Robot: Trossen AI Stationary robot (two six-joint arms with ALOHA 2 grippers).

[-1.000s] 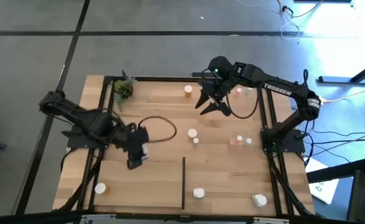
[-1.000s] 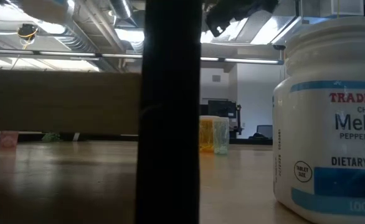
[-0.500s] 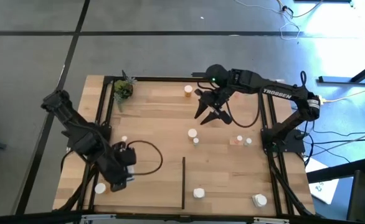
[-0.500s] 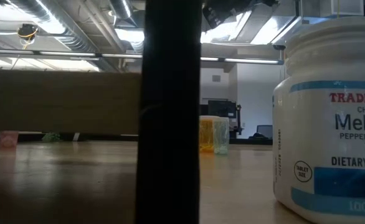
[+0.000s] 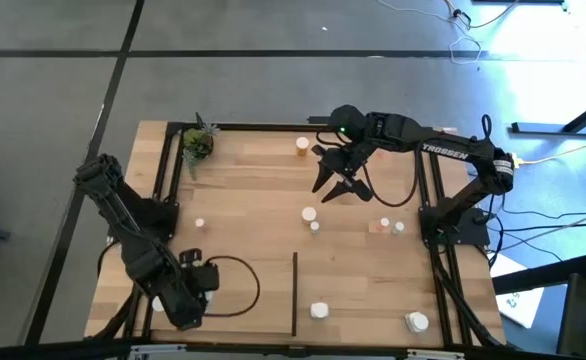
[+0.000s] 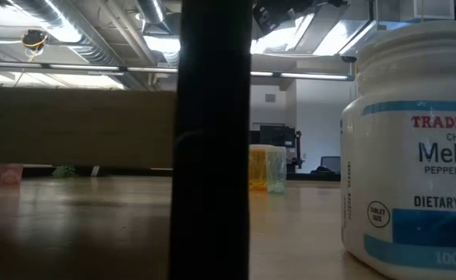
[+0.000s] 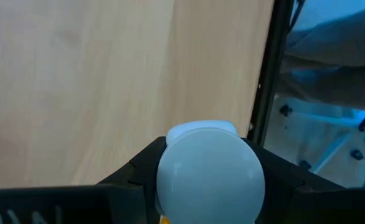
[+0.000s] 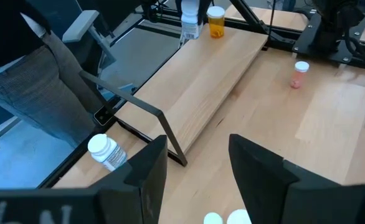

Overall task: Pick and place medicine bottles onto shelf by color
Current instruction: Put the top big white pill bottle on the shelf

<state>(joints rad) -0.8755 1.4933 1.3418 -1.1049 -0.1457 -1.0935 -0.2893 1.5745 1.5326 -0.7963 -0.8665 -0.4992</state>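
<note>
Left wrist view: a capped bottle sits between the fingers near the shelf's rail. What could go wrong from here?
1. The left tool holds the bottle close to the rail; set down there, it may land on the rail and tip.
2. Only the cap shows, so the hold may be shallow and could slip.
3. The right tool hangs open above loose bottles; lowering may knock one.

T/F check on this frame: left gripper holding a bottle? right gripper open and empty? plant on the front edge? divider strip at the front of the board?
1. The left gripper is closed on a white-capped bottle. True.
2. The right gripper is closed on a bottle. False: its jaws stand open and empty above the board.
3. The potted plant sits at the board's front edge. False: it is at the far left corner.
4. The black divider strip runs from the shelf front edge toward the middle. True.
</note>
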